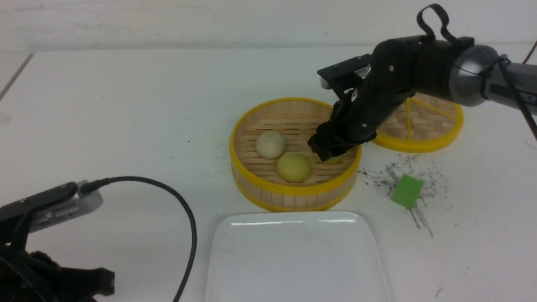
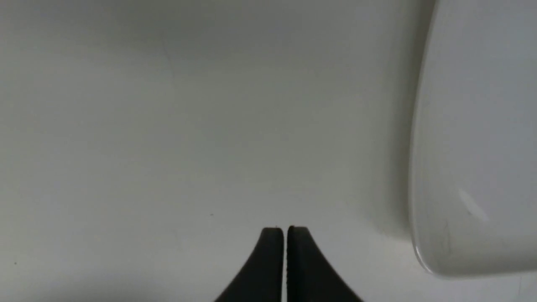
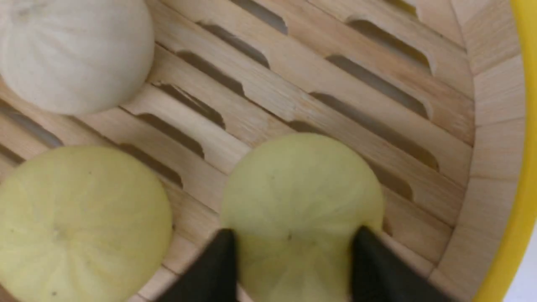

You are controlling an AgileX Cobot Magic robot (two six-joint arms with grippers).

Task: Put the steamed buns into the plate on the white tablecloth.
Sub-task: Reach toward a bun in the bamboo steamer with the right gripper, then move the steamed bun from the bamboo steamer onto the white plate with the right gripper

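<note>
Three steamed buns lie in the bamboo steamer (image 1: 293, 191): an off-white bun (image 1: 270, 144), a pale yellow bun (image 1: 293, 167), and a second yellow bun (image 1: 335, 160) mostly hidden under my right gripper (image 1: 329, 153). The right wrist view has that bun (image 3: 300, 188) between the two black fingertips, which are still open; the right gripper (image 3: 293, 235) is closing on it. It rests on the slats. The white plate (image 1: 293, 251) sits in front of the steamer on the white tablecloth (image 1: 105, 117). My left gripper (image 2: 285, 228) is shut and holds nothing, low over the cloth beside the plate (image 2: 474, 147).
The steamer's woven lid (image 1: 423, 126) lies behind the right arm. A green block (image 1: 407, 191) sits among dark scuffs to the steamer's right. The left arm's camera and black cable (image 1: 184, 209) stand at the front left.
</note>
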